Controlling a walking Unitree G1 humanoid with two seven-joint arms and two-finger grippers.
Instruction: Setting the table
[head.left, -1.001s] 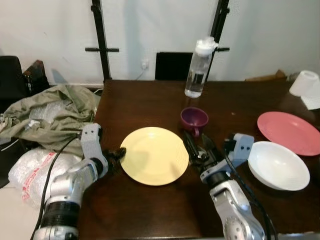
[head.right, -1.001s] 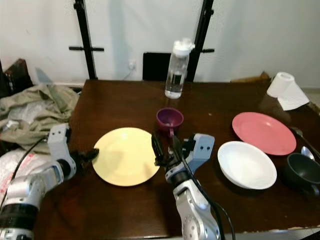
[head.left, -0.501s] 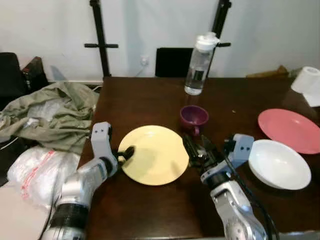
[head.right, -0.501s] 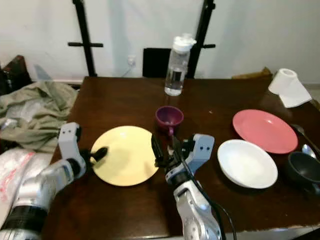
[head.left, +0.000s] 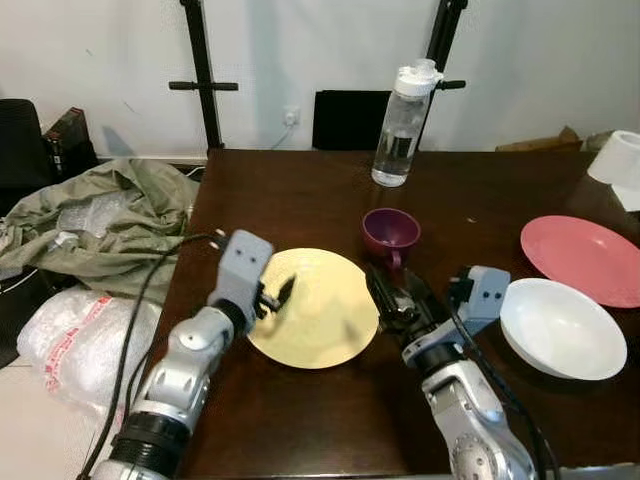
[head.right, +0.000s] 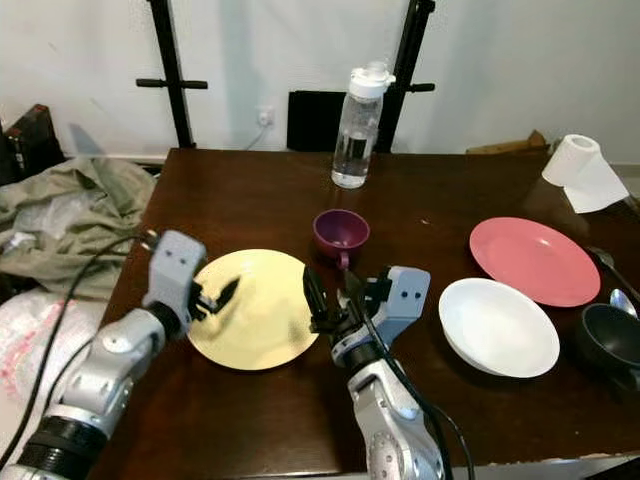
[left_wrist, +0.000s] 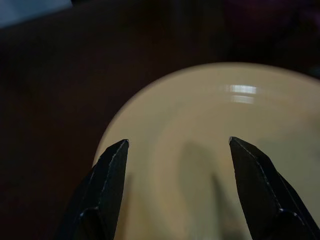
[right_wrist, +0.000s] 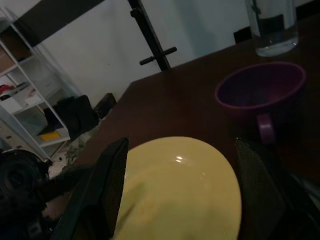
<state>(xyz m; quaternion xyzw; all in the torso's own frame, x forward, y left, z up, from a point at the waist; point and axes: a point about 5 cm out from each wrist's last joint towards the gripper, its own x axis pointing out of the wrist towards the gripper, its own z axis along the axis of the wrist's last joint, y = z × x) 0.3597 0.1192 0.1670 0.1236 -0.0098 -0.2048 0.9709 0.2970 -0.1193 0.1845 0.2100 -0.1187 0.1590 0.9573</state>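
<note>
I see the round pale-yellow plate (head.left: 312, 308) lying flat on the dark brown wooden table (head.left: 300, 195), just in front of the small purple cup (head.left: 390, 234). My left pincer (head.left: 280, 293) hovers over the plate's left rim, fingers apart. My right pincer (head.left: 395, 296) sits beside its right edge, fingers spread too.

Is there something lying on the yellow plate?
No, the yellow plate is bare; the left gripper hovers open over its edge, casting just a shadow.
</note>
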